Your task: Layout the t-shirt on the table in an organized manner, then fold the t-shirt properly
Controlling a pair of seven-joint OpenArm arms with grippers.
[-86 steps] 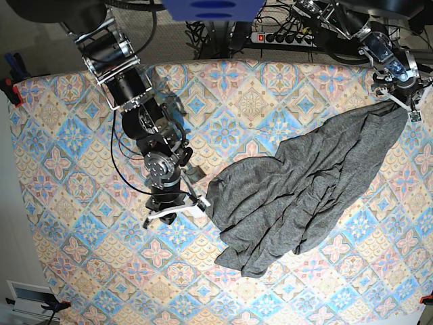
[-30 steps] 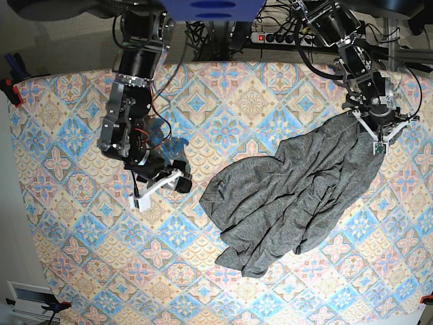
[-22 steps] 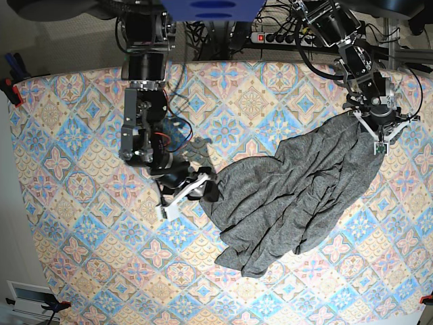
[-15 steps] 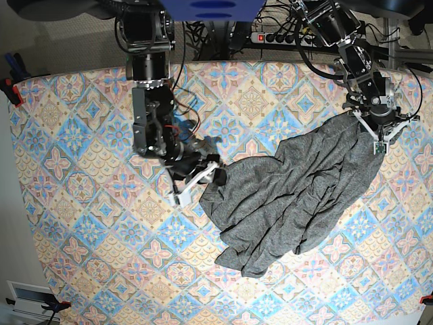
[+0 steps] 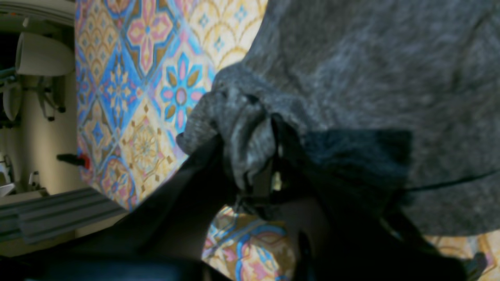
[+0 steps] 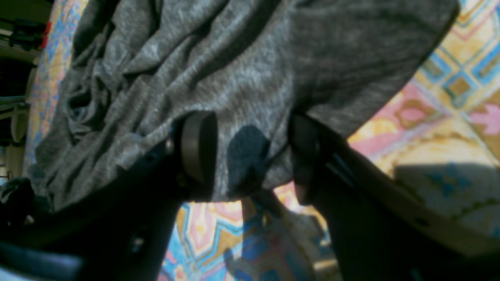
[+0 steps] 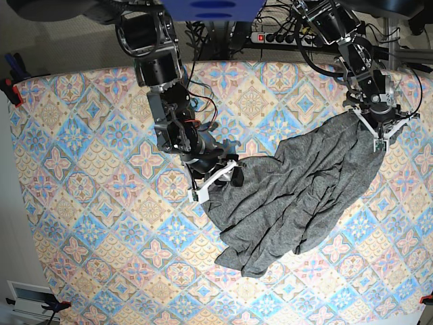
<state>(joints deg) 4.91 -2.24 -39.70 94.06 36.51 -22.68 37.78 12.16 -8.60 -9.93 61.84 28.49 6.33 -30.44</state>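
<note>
Here, a heathered dark-grey t-shirt (image 7: 298,196) is seen from above, lying crumpled on a tabletop (image 7: 81,203) covered in a pastel cloth of blue, pink and cream diamonds and floral medallions. The garment is spread in loose folds from about the centre of the overhead view toward two o'clock, with a bunched lower edge hanging toward six o'clock.

The left pincer (image 7: 376,133) is found at two o'clock in the overhead view, at the t-shirt's upper tip. In the left wrist view, the left pincer (image 5: 258,171) is clenched on a gathered knot of the grey jersey, which is pinched tightly between its dark fingers (image 5: 195,187); the patterned cloth is visible at nine o'clock of the knot.

The right pincer (image 7: 218,178) is placed just left of centre in the overhead view, at the t-shirt's nine o'clock edge, with its white finger (image 7: 211,183) lying along the fabric's border. In the right wrist view, the right pincer (image 6: 250,156) is held with its jaws spread apart, and the edge of the t-shirt (image 6: 218,66) is draped between a round grey pad (image 6: 197,146) and the opposite dark finger (image 6: 308,156). The fabric is straddled but not squeezed.

A power strip (image 7: 284,37) and cables are visible beyond the tabletop's eight o'clock edge.
</note>
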